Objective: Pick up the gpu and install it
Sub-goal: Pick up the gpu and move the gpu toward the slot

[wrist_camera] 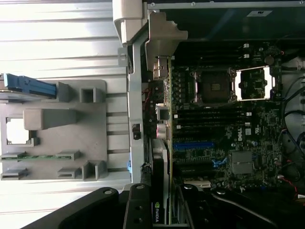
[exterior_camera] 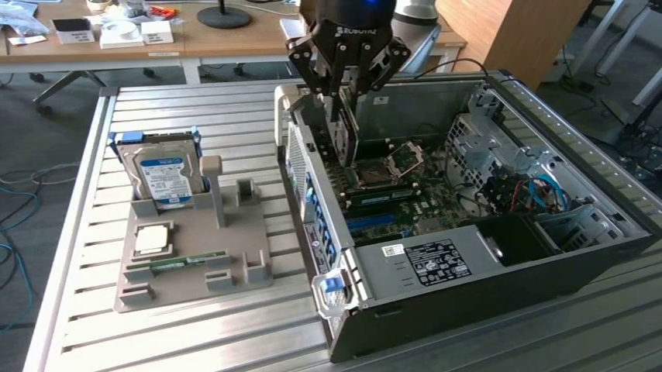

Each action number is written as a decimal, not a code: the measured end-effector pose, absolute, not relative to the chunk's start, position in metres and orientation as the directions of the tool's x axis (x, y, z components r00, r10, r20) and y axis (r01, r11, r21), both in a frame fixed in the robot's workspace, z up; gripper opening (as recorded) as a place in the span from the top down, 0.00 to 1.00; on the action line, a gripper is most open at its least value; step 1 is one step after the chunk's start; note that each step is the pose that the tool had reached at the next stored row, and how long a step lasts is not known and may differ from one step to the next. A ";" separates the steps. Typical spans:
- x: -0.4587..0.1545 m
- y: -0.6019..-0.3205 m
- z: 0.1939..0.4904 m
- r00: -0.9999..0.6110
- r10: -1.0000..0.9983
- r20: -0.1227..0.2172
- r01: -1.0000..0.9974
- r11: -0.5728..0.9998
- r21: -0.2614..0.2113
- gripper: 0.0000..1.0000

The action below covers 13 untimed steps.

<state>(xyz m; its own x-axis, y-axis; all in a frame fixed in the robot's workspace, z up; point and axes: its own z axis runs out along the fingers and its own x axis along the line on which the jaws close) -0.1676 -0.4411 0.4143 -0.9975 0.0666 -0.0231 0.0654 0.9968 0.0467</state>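
**Graphics card held on edge inside the case**

The jaws are closed narrowly on the graphics card [exterior_camera: 346, 128]. We see the gripper [exterior_camera: 346, 91] pinching the card's upper edge, so that it hangs upright with its lower edge towards the bottom of the case. We judge this hold suits the job: a thin board goes into a slot edge first, and gripping it from above leaves the lower edge free.

The card is inside the computer case [exterior_camera: 497, 298], close against the case's slotted back wall and above the motherboard [exterior_camera: 414, 194]. We cannot tell whether it is touching the board yet. In the wrist view the card [wrist_camera: 164, 152] shows edge-on as a thin green line with a bulky grey-and-black body. Its bent silver bracket [wrist_camera: 164, 33] points along the back wall, not towards it.

The case is a dark metal box lying open side up, and the board in it is crowded with parts around a square processor socket [exterior_camera: 398, 159].

Outside the case, on the exterior view's left, a grey moulded tray [exterior_camera: 197, 263] props a hard drive [exterior_camera: 166, 174] upright and holds a slim green memory stick [exterior_camera: 186, 262] on edge. Case and tray rest on a ribbed metal table [exterior_camera: 207, 108].
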 end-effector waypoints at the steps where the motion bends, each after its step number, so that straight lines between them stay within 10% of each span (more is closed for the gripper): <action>1: -0.166 -0.441 0.414 -0.998 0.067 -0.023 0.065 0.997 0.047 0.73; 13: -0.142 -0.440 0.414 -0.998 0.067 -0.023 0.066 0.997 0.047 0.73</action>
<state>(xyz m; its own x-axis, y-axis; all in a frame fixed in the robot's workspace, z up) -0.1416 -0.4400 0.4143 -0.9975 0.0667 -0.0230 0.0656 0.9968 0.0468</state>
